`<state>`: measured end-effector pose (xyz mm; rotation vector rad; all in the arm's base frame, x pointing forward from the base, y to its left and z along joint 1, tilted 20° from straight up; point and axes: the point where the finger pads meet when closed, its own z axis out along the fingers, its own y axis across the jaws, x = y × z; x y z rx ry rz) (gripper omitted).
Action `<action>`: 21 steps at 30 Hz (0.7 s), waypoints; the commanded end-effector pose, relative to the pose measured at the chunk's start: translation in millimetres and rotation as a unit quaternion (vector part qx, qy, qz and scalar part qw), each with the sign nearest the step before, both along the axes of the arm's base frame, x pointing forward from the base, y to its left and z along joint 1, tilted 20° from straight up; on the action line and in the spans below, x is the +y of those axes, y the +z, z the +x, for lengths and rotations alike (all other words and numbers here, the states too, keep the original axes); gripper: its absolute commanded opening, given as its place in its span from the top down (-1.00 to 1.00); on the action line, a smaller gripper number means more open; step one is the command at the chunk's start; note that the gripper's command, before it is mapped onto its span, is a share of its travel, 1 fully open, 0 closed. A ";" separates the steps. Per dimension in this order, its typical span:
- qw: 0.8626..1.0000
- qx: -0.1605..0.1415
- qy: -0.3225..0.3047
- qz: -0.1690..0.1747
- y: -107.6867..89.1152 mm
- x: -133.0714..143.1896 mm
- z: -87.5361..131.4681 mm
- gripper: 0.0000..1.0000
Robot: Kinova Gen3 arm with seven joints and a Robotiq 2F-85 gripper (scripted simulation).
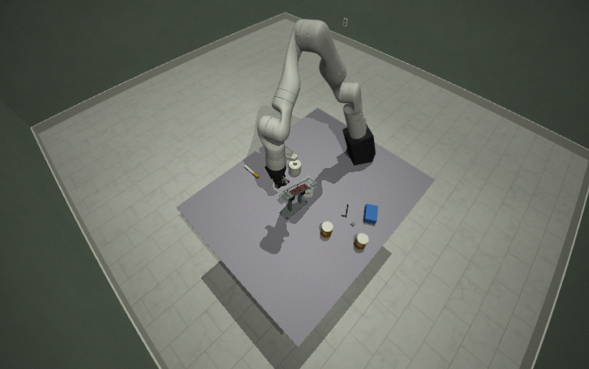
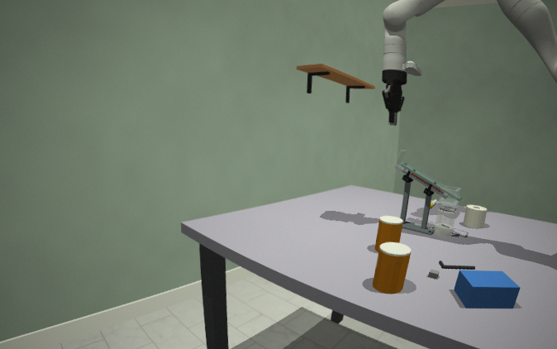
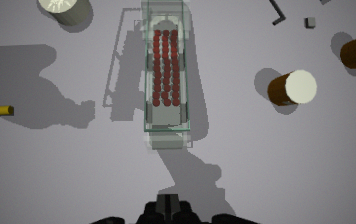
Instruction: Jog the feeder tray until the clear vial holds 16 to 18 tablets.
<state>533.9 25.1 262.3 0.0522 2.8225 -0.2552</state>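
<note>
The clear feeder tray (image 3: 166,70) sits tilted on a grey stand (image 2: 417,207) and holds several rows of red tablets (image 3: 166,67). It also shows in the top view (image 1: 299,190) and in the exterior view (image 2: 427,182). The clear vial (image 2: 447,215) stands on the table under the tray's low end; I cannot tell its contents. My gripper (image 2: 392,120) hangs well above the tray's high end, shut and empty, touching nothing. Its fingers show at the bottom of the wrist view (image 3: 168,202).
A white roll (image 2: 475,216) stands beyond the vial. Two amber bottles (image 2: 388,231) (image 2: 391,267), a blue box (image 2: 486,289), a black L-shaped key (image 2: 456,265) and a small grey cube (image 2: 433,274) lie nearer. A yellow-tipped stick (image 1: 251,171) lies off the table's edge side. A wall shelf (image 2: 335,75) hangs behind.
</note>
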 end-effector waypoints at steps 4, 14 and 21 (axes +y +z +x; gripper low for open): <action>1.000 0.003 0.001 0.002 -20.5 -2.4 4.8 1.00; 1.000 0.003 0.002 0.002 -72.0 -12.4 20.7 1.00; 1.000 0.003 0.001 0.002 -88.0 -15.8 27.2 1.00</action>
